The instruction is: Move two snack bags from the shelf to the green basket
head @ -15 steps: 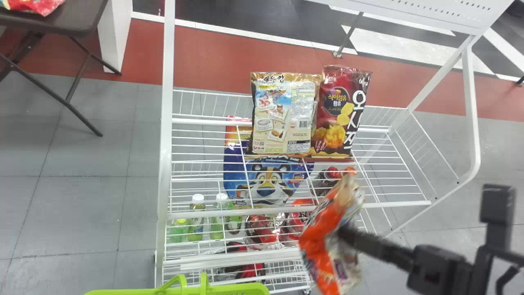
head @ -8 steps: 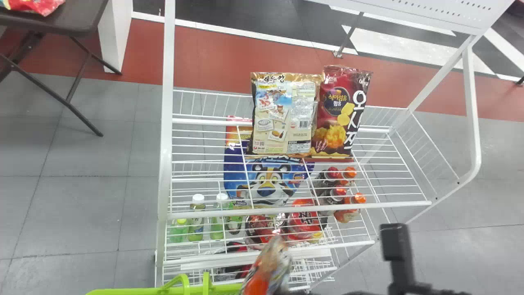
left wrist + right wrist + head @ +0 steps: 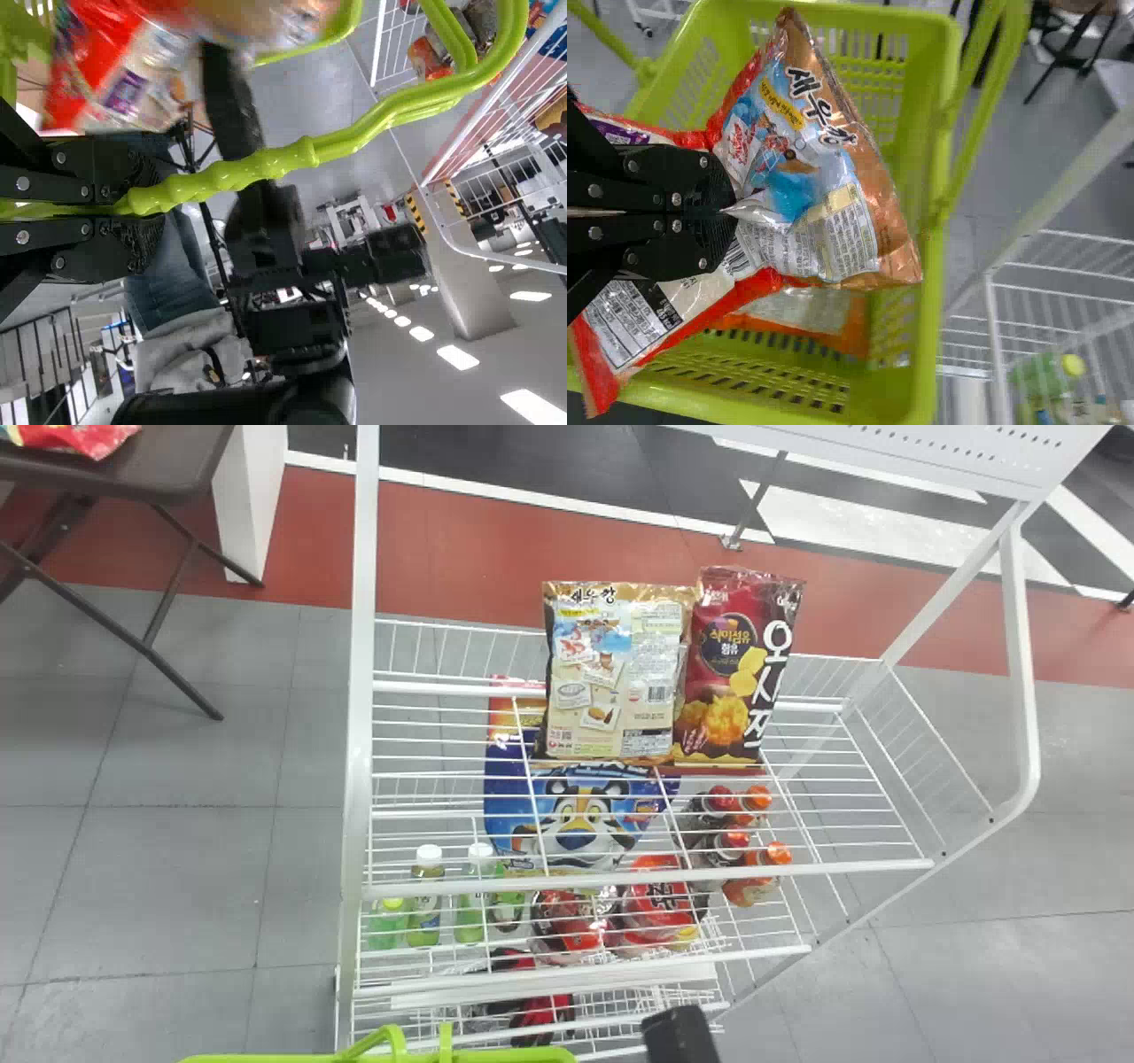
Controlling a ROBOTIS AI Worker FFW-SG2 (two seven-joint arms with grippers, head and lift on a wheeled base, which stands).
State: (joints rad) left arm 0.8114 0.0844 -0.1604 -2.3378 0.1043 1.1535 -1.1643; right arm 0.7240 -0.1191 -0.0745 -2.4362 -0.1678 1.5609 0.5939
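Right end effector (image 3: 729, 211): fingers brought close together, pinching a fold near the middle of a crumpled red-and-brown snack bag (image 3: 819, 168). The held bag is over the opening of the green basket (image 3: 926, 319); contact with the basket cannot be determined. Beneath it, inside the basket, lies an orange-edged packet (image 3: 852, 335).

Left end effector (image 3: 149, 205): fingers closed around the basket's green handle (image 3: 354, 142).

Positions by clock face, about the head view's centre: basket rim at 7 o'clock. On the upper level of the white wire shelf (image 3: 647, 884), two bags stand upright, touching: beige bag (image 3: 611, 677) at 1 o'clock, dark red bag (image 3: 731, 664) at 2. Lower level: blue packet (image 3: 576, 824) at 6, orange-capped bottles (image 3: 751, 886) at 4, red packages (image 3: 657, 903) at 5, white-capped green bottles (image 3: 425, 903) between 7 and 8. A dark tabletop (image 3: 168, 465) at 10 o'clock carries a red packet (image 3: 84, 438).
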